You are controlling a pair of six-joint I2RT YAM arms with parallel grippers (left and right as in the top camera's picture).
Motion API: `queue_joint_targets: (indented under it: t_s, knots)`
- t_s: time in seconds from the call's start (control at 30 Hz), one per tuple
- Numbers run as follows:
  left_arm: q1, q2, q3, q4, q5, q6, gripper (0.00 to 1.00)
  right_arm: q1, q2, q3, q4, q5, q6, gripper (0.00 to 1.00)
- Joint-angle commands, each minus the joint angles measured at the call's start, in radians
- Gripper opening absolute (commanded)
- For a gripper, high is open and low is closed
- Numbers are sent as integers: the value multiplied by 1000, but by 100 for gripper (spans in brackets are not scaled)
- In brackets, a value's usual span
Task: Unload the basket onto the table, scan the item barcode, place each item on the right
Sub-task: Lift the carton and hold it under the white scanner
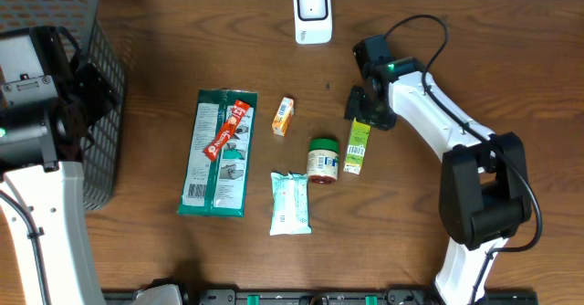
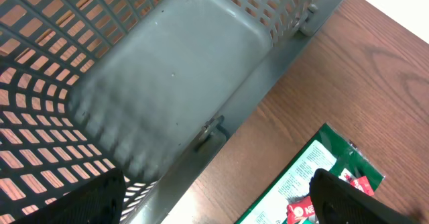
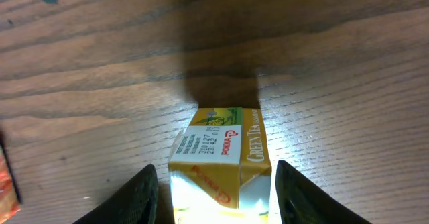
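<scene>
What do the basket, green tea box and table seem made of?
The basket looks like grey moulded plastic, matte, with slotted lattice walls. The green tea box looks like printed cardboard, slightly glossy, with folded edges. The table shows wood grain with a satin sheen; solid wood or laminate, I cannot tell.

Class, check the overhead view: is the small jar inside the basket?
No, the jar stands on the table, well apart from the basket.
</scene>
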Motion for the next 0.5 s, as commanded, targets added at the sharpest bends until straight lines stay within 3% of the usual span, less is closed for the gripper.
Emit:
queue_joint_targets:
  t_s: [0.0,0.23,0.37,0.47]
  knots:
    - [4,6,6,0,-13,9,88,12,38,-6,-2,5,-2,49]
    - [4,6,6,0,-13,9,88,-1,5,-2,-4,5,-22,37]
    - [4,6,6,0,-13,9,88,-2,-34,-2,-4,5,-60,24]
    - [4,6,6,0,-13,9,88,-2,-62,-2,-9,8,-78,25]
